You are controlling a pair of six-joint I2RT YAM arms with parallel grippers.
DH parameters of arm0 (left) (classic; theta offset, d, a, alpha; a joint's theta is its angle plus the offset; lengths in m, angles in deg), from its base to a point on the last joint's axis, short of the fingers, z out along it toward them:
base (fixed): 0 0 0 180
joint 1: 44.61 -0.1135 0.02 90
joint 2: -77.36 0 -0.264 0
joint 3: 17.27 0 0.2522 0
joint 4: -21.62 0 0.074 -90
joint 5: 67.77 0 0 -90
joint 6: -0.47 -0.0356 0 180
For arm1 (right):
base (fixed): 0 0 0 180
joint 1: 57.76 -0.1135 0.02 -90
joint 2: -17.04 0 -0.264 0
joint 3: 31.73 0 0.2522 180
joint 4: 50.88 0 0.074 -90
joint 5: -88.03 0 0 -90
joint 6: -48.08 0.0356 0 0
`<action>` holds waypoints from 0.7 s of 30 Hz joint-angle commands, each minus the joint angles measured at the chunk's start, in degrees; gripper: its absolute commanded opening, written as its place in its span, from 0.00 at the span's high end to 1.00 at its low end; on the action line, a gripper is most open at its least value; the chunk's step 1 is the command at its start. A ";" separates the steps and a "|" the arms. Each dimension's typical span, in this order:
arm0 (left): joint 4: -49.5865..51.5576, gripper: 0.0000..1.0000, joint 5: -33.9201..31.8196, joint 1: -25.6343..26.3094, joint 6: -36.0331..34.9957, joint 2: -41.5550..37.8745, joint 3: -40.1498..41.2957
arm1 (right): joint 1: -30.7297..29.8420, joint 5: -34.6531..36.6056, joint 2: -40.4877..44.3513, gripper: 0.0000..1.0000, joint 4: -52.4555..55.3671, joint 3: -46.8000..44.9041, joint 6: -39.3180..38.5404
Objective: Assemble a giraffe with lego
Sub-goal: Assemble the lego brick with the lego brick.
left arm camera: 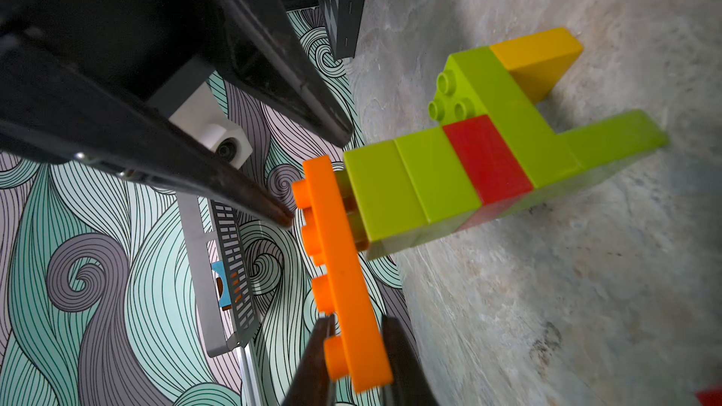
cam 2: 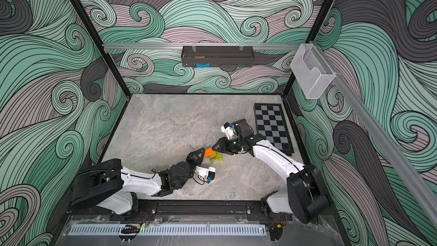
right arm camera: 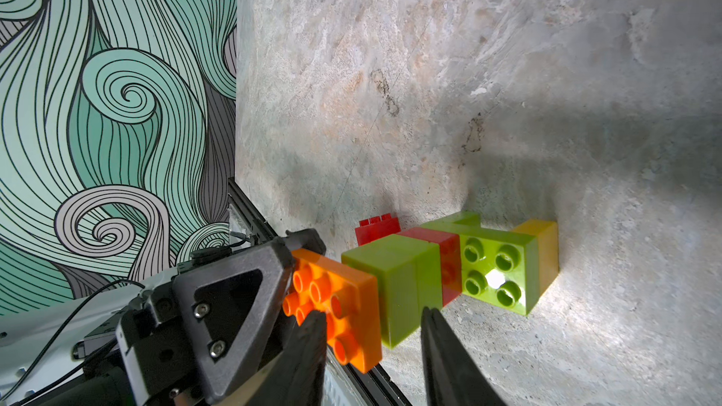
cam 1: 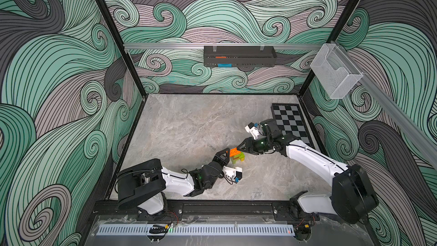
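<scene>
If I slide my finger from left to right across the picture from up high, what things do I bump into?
In a top view: left gripper → giraffe → chequered board → wire basket.

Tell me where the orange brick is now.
In both top views the orange brick sits near the middle of the table, on the neck of the giraffe, one end clamped in the left gripper, straddled by the open right gripper.
</scene>
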 commanded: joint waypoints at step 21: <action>6.57 1.00 2.42 -0.43 0.32 0.16 1.67 | -0.80 4.49 -3.27 0.66 2.35 -3.46 -3.68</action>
